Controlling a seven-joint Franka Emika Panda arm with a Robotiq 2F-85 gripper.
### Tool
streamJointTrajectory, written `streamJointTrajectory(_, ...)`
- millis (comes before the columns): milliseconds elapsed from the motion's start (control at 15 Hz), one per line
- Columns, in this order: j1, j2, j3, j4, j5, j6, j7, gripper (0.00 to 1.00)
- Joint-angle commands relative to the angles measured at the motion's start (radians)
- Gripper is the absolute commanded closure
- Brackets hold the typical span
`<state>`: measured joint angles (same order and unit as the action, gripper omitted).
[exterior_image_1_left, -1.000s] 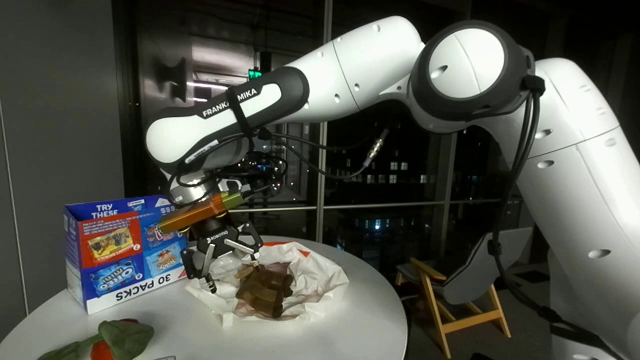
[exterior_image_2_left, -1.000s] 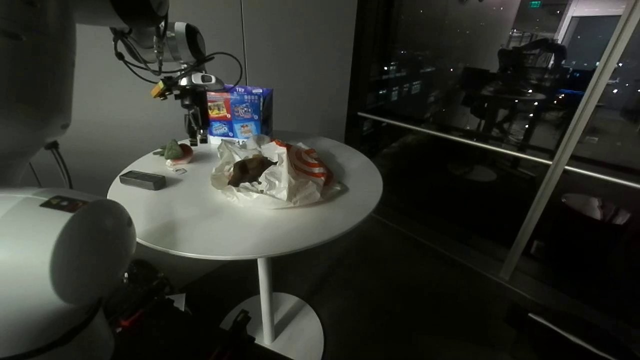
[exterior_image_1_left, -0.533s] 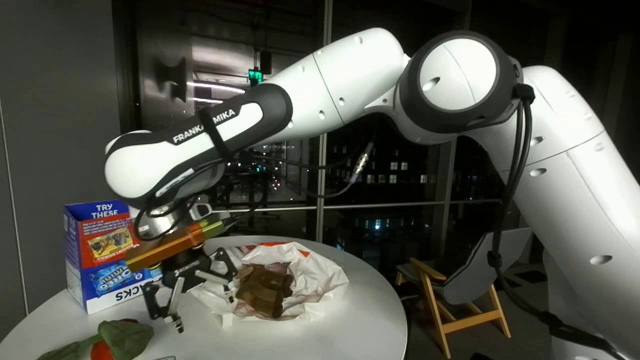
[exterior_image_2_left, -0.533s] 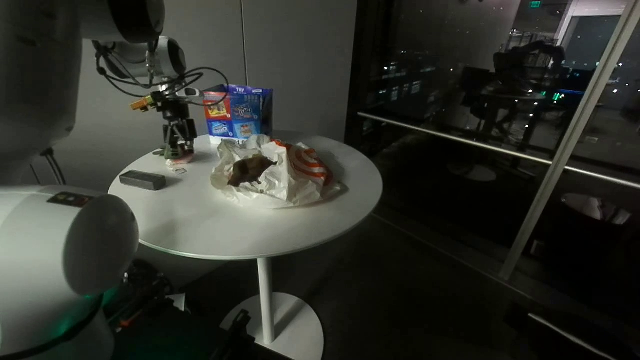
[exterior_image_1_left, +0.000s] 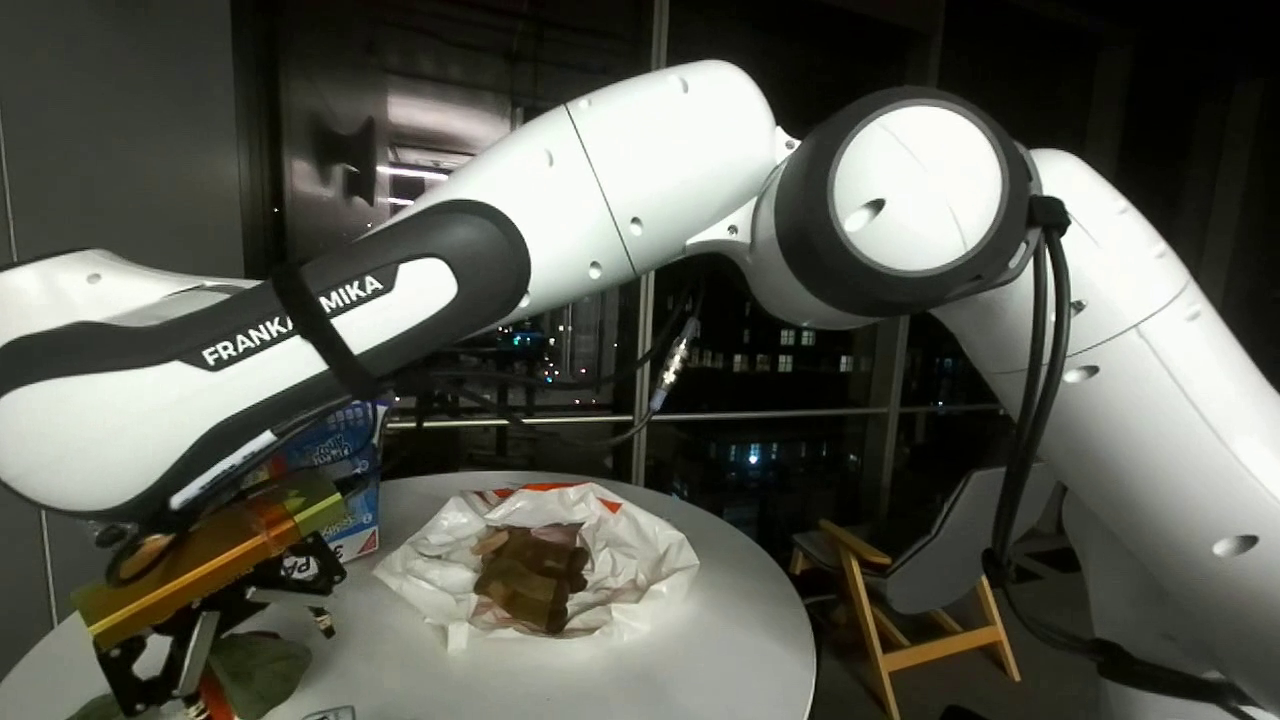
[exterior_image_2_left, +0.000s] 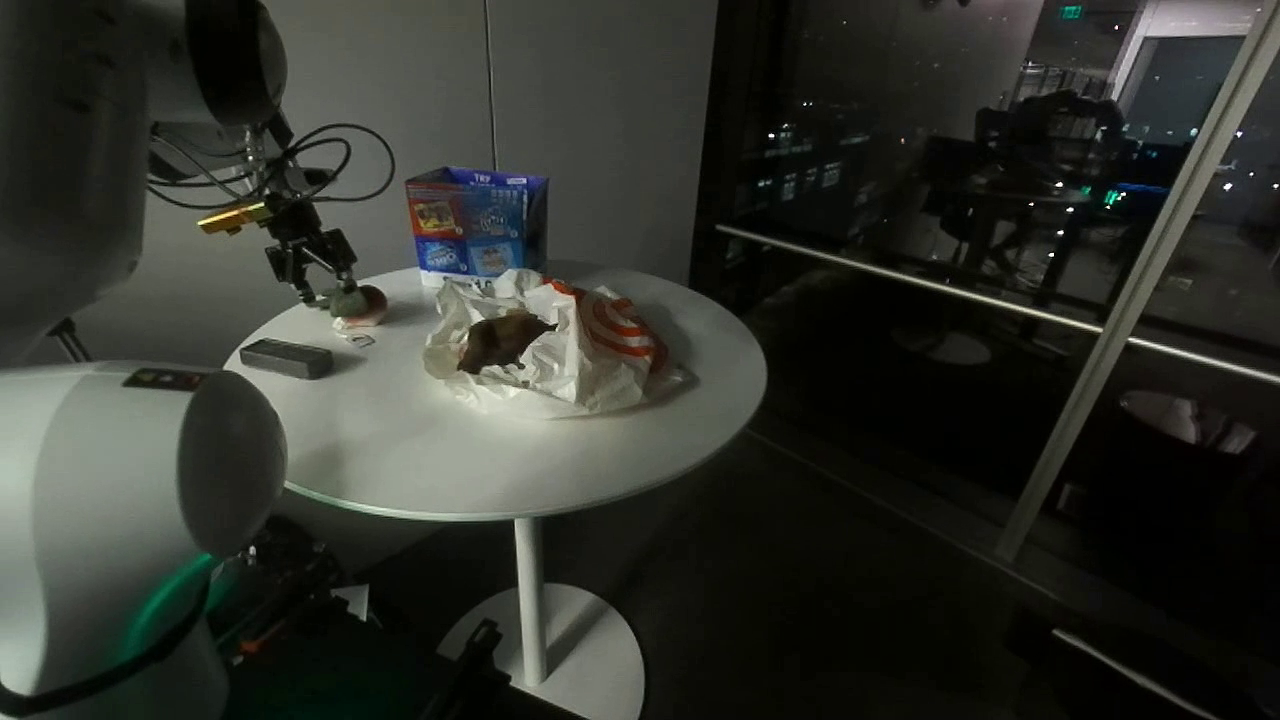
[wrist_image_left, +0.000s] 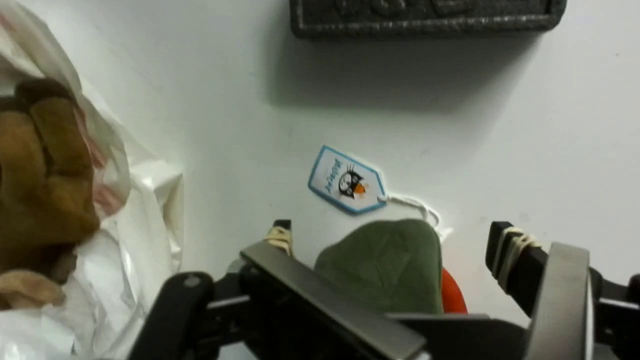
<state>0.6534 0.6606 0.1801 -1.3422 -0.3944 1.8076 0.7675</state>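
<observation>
The fingers (wrist_image_left: 515, 255) were spread wide and held nothing. They hung over the red plush toy (exterior_image_2_left: 360, 306), which lay on the table (exterior_image_2_left: 450, 460). In the wrist view, the toy's green leaf (wrist_image_left: 385, 265) was in the gap between them, but I could not tell if they touched it. This looked like the step of getting lined up with the toy. The next move seemed to call for going lower on both sides of it, then a squeeze around the whole toy, not just the leaf. Just beside the toy lay its paper tag (wrist_image_left: 347, 182). A dark gray block (exterior_image_2_left: 287, 358) was farther from the toy, past the tag. Apart from the toy, a crumpled white bag (exterior_image_2_left: 565, 368) held what looked like a brown soft toy (exterior_image_2_left: 503, 340). A snack box (exterior_image_2_left: 477, 225) stood near the toy, not touching it.
</observation>
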Motion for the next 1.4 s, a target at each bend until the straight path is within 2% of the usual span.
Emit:
streamJointTrajectory(0,0.013,0.053,-0.039,0.088,-0.058,0.109,-0.157,0.00)
streamJointTrajectory(267,-0.061,0.119,0.001,0.125,-0.014,0.292,-0.342,0.00)
streamJointTrajectory(333,-0.052,0.149,-0.026,0.152,0.030,0.307,-0.393,0.00)
streamJointTrajectory(467,-0.073,0.192,-0.017,0.183,0.084,0.297,-0.473,0.01)
streamJointTrajectory(800,-0.067,0.245,-0.020,0.264,0.165,0.178,-0.567,0.47)
streamJointTrajectory(1067,-0.024,0.224,-0.037,0.311,0.171,0.021,-0.515,0.77)
streamJointTrajectory(1200,-0.021,0.201,-0.020,0.307,0.167,-0.053,-0.483,0.89)
streamJointTrajectory(1333,-0.020,0.184,-0.014,0.307,0.179,-0.107,-0.455,0.89)
